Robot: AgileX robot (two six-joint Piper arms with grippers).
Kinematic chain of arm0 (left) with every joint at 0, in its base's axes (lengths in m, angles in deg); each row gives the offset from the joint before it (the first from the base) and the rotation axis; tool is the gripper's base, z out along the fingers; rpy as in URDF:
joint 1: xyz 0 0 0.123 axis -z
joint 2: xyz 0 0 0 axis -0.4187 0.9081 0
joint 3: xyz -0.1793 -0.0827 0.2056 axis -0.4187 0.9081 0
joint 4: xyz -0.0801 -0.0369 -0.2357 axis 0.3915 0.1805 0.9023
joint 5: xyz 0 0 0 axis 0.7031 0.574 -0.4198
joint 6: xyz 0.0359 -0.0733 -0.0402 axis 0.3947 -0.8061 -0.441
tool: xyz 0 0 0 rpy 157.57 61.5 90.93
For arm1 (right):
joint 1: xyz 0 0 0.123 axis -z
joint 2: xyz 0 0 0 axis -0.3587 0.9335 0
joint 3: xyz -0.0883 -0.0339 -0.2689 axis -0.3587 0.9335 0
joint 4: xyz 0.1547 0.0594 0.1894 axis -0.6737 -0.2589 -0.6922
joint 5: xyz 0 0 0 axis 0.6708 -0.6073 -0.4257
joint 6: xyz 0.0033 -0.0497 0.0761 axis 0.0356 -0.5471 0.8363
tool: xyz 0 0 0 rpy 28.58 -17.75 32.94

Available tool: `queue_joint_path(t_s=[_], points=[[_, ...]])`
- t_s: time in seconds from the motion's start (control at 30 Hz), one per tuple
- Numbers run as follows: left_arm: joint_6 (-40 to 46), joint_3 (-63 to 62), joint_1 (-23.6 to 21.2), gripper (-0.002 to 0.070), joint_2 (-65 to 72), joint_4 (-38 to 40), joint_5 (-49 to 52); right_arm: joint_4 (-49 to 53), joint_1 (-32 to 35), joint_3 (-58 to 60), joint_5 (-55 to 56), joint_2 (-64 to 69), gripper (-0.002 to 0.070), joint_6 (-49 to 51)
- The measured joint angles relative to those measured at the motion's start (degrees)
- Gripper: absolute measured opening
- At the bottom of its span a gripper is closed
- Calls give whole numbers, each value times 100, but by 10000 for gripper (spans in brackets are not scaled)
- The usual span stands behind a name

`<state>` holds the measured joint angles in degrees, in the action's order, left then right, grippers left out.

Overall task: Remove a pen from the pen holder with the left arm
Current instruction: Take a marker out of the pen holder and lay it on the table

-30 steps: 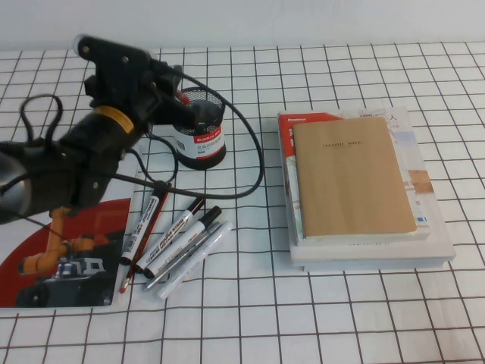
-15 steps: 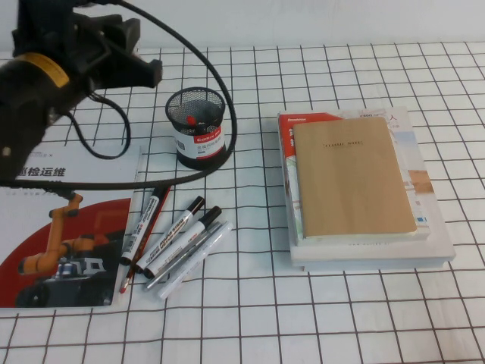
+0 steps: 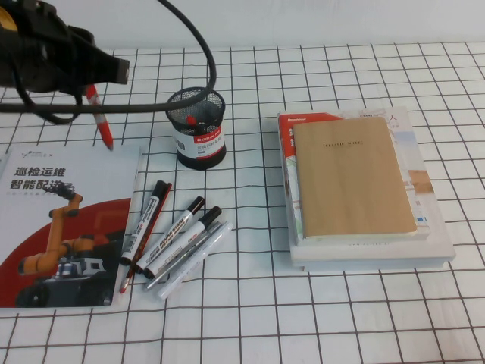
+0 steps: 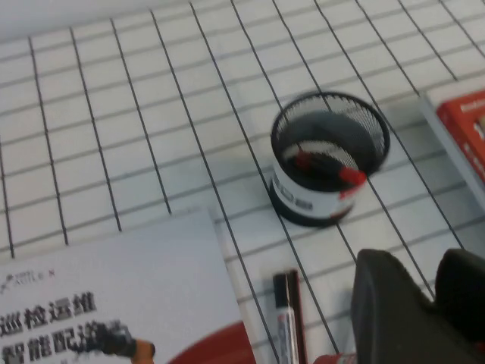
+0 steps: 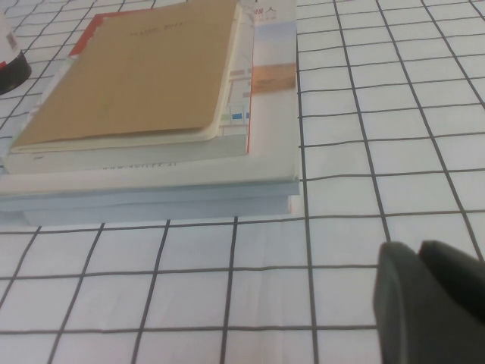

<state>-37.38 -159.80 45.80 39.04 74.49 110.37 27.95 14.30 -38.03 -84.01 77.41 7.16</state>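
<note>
We see a white, black-gridded table top (image 3: pixel 341 318) spreading around the book stack (image 3: pixel 356 174); beyond that stack stands a plain pale wall (image 3: pixel 318 19).

A robotics lab's test bench, dressed as an office desk: a white tabletop (image 3: pixel 333 318) ruled in a black grid carries a mesh pen holder (image 3: pixel 198 127), loose markers (image 3: pixel 178 241), a stack of books (image 3: pixel 364 182) and a brochure (image 3: pixel 61 220) picturing an orange robot arm, beneath a black, cabled manipulator arm (image 3: pixel 38 61).
</note>
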Motion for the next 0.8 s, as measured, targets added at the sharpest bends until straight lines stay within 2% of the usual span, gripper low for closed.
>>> queue_joint_path(t_s=[0.2, 0.4, 0.6, 0.8], points=[[690, -510, 16, 101, 444, 714, 1367, 0, 0, 0, 0, 0, -14, 0], [849, -963, 314, 101, 1170, 806, 2173, 0, 0, 0, 0, 0, -14, 0], [960, -1694, 805, 101, 2019, 762, 2702, 0, 0, 0, 0, 0, -14, 0], [968, -2325, 1121, 101, 2875, 569, 2753, 0, 0, 0, 0, 0, -14, 0]])
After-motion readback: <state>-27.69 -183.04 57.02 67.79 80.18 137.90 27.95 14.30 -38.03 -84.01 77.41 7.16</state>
